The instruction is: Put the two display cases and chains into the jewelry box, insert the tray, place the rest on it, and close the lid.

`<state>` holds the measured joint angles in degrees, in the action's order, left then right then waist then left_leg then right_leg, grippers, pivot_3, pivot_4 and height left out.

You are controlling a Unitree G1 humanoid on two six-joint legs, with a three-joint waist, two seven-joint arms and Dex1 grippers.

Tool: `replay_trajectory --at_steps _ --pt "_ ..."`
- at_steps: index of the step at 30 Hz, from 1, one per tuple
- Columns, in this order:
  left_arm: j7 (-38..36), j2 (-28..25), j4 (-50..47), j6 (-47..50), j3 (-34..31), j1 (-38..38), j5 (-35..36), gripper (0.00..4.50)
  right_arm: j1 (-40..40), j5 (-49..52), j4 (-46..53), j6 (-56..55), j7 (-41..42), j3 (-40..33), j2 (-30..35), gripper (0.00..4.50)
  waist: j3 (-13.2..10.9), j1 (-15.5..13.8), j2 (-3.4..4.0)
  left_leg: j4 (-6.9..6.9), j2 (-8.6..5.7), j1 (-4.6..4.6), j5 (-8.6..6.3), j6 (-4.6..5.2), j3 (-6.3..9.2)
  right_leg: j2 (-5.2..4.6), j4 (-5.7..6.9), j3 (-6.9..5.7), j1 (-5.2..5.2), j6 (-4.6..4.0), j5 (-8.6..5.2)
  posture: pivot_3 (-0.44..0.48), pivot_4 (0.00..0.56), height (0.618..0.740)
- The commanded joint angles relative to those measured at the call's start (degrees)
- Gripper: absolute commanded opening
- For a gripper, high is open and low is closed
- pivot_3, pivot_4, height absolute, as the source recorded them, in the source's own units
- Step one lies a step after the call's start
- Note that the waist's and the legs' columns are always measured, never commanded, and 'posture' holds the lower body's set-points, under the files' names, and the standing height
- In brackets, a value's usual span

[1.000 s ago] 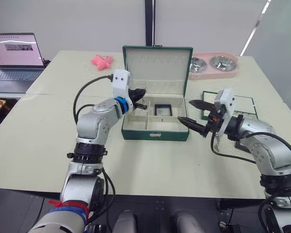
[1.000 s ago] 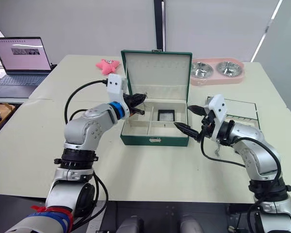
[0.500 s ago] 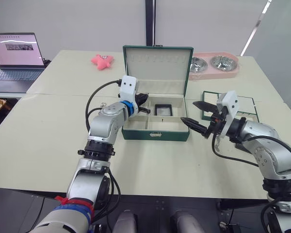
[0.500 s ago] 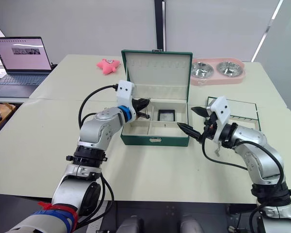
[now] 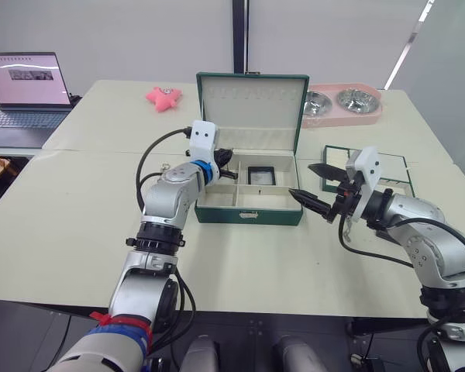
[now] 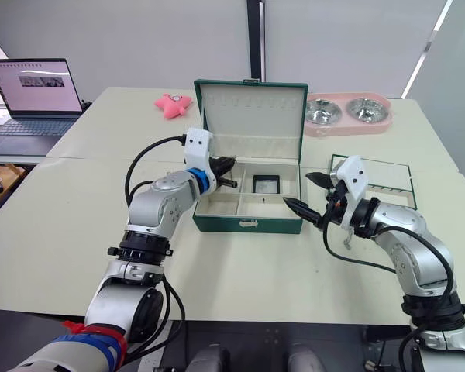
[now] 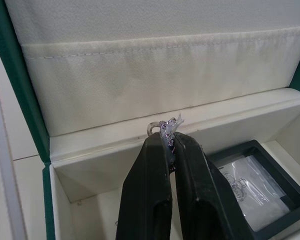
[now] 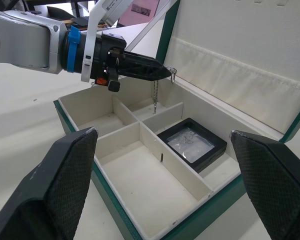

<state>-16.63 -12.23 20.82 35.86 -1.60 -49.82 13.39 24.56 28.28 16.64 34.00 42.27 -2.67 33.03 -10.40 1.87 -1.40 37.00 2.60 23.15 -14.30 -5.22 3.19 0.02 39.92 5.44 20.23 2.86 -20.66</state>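
Observation:
The jewelry box [image 5: 248, 214] stands open mid-table, its lid [image 5: 252, 99] upright at the back. One display case [image 5: 260, 173] lies flat in the box's back right compartment. My left gripper [image 5: 232, 167] is shut on a silver chain [image 8: 155, 95], which dangles from the fingertips over the back compartment just left of that case. At the box's right front corner, my right gripper [image 5: 301, 178] is open and holds nothing. The green-rimmed tray [image 5: 394, 167] lies on the table behind my right gripper.
A pink double-bowl tray [image 5: 342, 103] sits at the back right beside the lid. A pink star-shaped toy [image 5: 163, 96] lies at the back left. An open laptop [image 5: 25, 93] stands on the neighbouring table at far left.
My left gripper has come down a little with the chain, above the box's back left compartment. The right arm has barely moved.

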Motion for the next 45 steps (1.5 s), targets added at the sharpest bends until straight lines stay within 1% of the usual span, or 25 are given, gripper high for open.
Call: replay_trajectory --at_steps 1,9,10,12,22,23,28,31,34,37,39,41,45 --pt "0.4 0.1 -1.9 0.2 -0.5 -1.4 -0.3 0.02 0.6 0.7 1.4 -0.7 0.1 -1.4 0.4 4.50 0.0 0.0 0.00 0.00 0.00 0.00 0.00 0.00 0.00 0.00 0.00 0.00 0.00 0.00 0.00 0.000 0.150 0.740" --pt "1.0 0.1 -2.3 0.8 -0.7 -1.3 -0.3 0.02 0.7 0.6 1.3 -0.8 0.3 -1.4 0.4 4.50 0.0 0.0 0.00 0.00 0.00 0.00 0.00 0.00 0.00 0.00 0.00 0.00 0.00 0.00 0.00 0.000 0.150 0.740" --pt "1.0 0.2 -2.3 0.8 -0.7 -1.3 -0.2 0.59 0.7 0.6 1.2 -0.9 0.3 -1.4 0.4 4.50 0.0 0.0 0.00 0.00 0.00 0.00 0.00 0.00 0.00 0.00 0.00 0.00 0.00 0.00 0.00 0.000 0.150 0.740" --pt "1.0 0.2 -2.6 0.8 -0.8 -1.2 -0.1 1.04 0.7 0.7 1.3 -0.9 0.4 -1.3 0.4 4.50 0.0 0.0 0.00 0.00 0.00 0.00 0.00 0.00 0.00 0.00 0.00 0.00 0.00 0.00 0.00 0.000 0.150 0.740" --pt "-0.4 0.4 -4.7 1.4 -0.9 -0.6 0.9 4.32 0.9 1.1 1.3 -0.6 0.6 -1.7 0.5 4.50 0.0 0.0 0.00 0.01 0.00 0.00 0.00 -0.01 0.00 0.00 0.01 0.00 0.00 0.00 0.00 0.000 0.150 0.740" --pt "-0.6 0.5 -4.9 1.4 -1.0 -0.6 1.0 4.46 1.0 1.1 1.2 -0.6 0.7 -1.8 0.5 4.50 0.0 0.0 0.00 0.01 0.00 0.00 0.01 -0.01 0.00 0.00 0.01 0.00 0.00 0.00 0.00 0.000 0.150 0.740" --pt "-2.0 0.8 -6.6 1.8 -1.3 -0.5 2.4 4.46 1.1 1.3 1.1 -0.6 0.9 -2.1 0.7 4.50 0.0 0.0 0.00 0.01 0.00 0.00 0.00 -0.01 0.00 0.00 0.02 0.00 0.00 0.00 0.00 0.000 0.150 0.740" --pt "-4.5 0.1 -9.0 3.1 -1.2 0.2 4.0 4.46 0.8 1.5 0.8 -1.0 1.1 -2.9 0.8 4.50 0.0 0.0 0.00 0.01 0.00 0.00 0.01 -0.01 0.00 0.00 0.02 0.00 0.00 0.00 0.00 0.000 0.150 0.740" --pt "-8.4 -1.9 -12.2 4.1 -1.4 1.5 5.9 4.46 -0.1 2.1 0.6 -1.2 1.7 -4.5 1.2 4.50 0.0 0.1 0.00 0.01 0.01 -0.01 0.01 -0.01 -0.01 0.00 0.02 0.01 0.00 0.00 0.00 0.000 0.150 0.740" --pt "-13.0 -4.3 -16.6 5.9 -2.6 3.4 9.7 4.46 -1.6 2.6 0.5 -1.5 2.6 -6.3 2.2 4.50 0.0 0.1 0.00 0.01 0.02 -0.02 0.01 -0.02 0.00 0.01 0.03 0.00 -0.01 0.00 0.00 0.000 0.150 0.740" --pt "-15.8 -6.4 -19.5 6.3 -3.0 5.1 11.4 4.46 -2.7 3.3 0.5 -1.6 3.2 -7.7 3.1 4.50 0.0 0.0 0.00 0.01 0.02 -0.01 0.01 -0.02 -0.01 0.01 0.03 0.01 0.00 0.00 0.00 0.000 0.150 0.740" --pt "-19.3 -9.6 -22.8 7.2 -4.3 7.5 14.0 4.46 -4.3 3.9 0.4 -2.0 3.9 -9.4 4.1 4.50 0.0 0.0 0.00 0.01 0.03 -0.01 0.01 -0.01 0.00 0.01 0.02 0.00 -0.01 0.00 0.00 0.000 0.150 0.740" --pt "-25.8 -17.0 -29.7 10.0 -8.9 14.6 20.3 4.46 -10.0 4.6 -0.4 -3.4 6.2 -14.3 6.8 4.50 0.0 0.1 0.01 -0.01 0.05 -0.04 0.01 -0.01 -0.01 0.01 0.02 0.01 -0.01 0.00 0.00 0.000 0.150 0.740"
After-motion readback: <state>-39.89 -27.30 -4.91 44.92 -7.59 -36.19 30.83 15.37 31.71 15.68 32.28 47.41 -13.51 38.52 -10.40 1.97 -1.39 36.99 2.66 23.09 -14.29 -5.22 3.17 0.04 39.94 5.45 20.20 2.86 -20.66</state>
